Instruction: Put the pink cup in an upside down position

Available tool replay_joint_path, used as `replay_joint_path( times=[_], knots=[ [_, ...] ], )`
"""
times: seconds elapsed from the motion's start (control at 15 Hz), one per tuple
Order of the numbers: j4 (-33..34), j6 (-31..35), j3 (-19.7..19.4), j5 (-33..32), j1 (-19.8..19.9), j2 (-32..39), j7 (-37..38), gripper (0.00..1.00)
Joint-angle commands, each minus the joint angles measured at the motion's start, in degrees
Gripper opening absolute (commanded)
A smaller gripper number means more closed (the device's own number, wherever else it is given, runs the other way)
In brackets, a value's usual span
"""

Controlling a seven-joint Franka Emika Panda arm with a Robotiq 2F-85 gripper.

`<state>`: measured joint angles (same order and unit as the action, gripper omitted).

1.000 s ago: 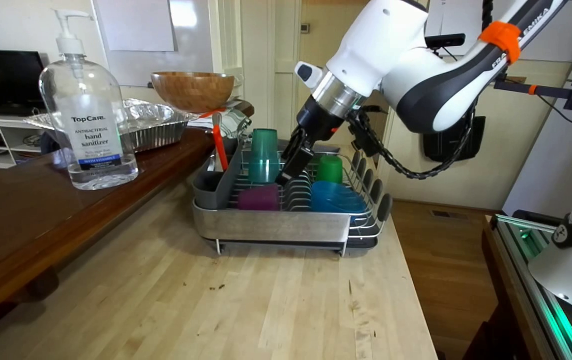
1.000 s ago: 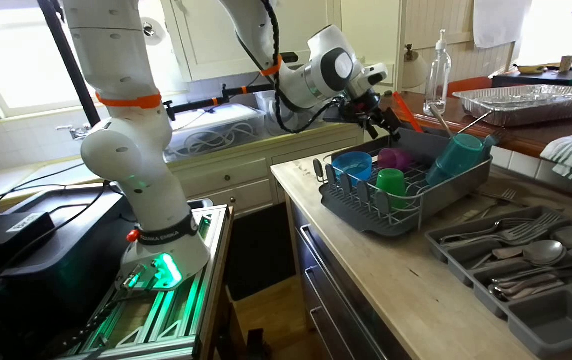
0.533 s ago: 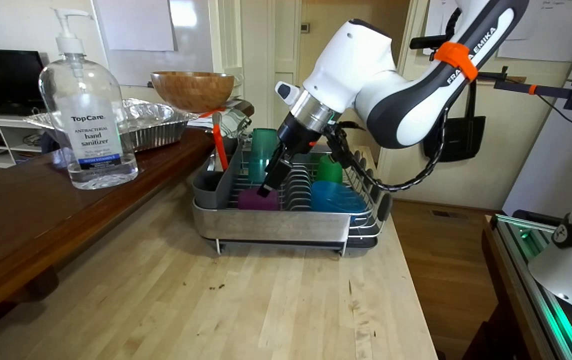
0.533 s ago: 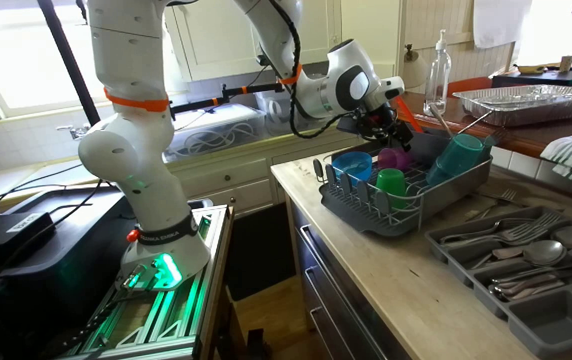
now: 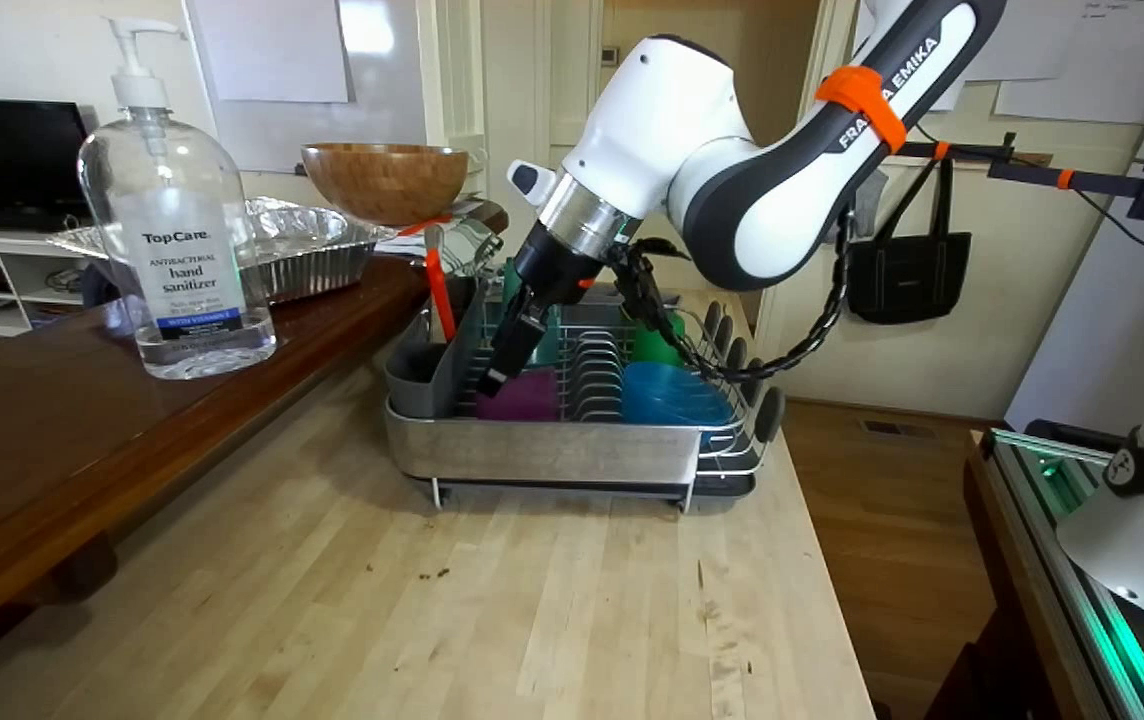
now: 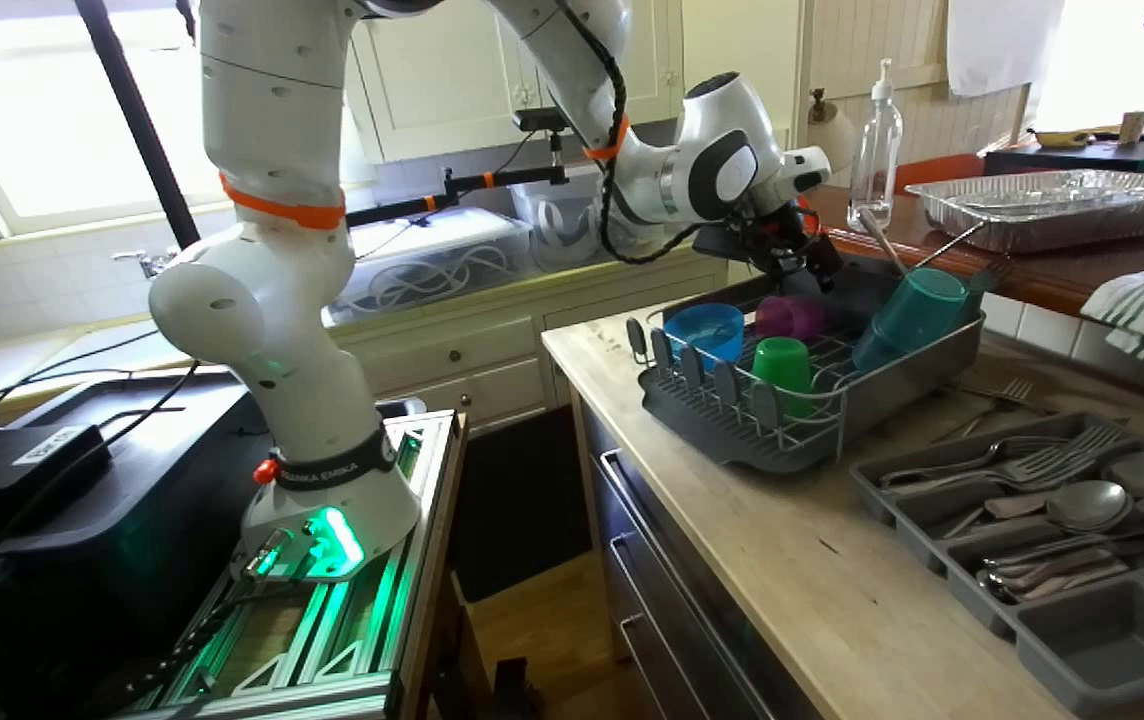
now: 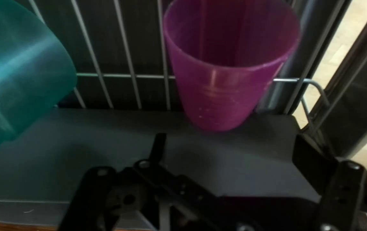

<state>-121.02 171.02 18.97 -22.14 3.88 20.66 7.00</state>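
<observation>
The pink cup lies on its side in the dish rack. In the wrist view its open mouth faces the top of the picture and its closed base faces my gripper. It also shows in both exterior views. My gripper is open and empty, its two fingers wide apart below the cup's base in the wrist view. In an exterior view the gripper is tilted downward at the cup's end beside the cutlery holder. In another exterior view its fingers are above and beyond the cup.
A teal-green cup leans beside the pink cup. A blue cup and a green cup are in the rack. A grey cutlery holder with an orange-handled utensil borders it. A cutlery tray stands nearby.
The arm has moved left and lower in an exterior view, carrying the gripper over the pink cup to its cutlery-holder end. The cup has not moved.
</observation>
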Motion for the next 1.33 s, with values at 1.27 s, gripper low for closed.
replay_joint_path(
  times=[1.27],
  knots=[
    [-1.12, 6.95, -26.26, 3.19, -24.78, 2.27, 4.63, 0.70]
  ],
)
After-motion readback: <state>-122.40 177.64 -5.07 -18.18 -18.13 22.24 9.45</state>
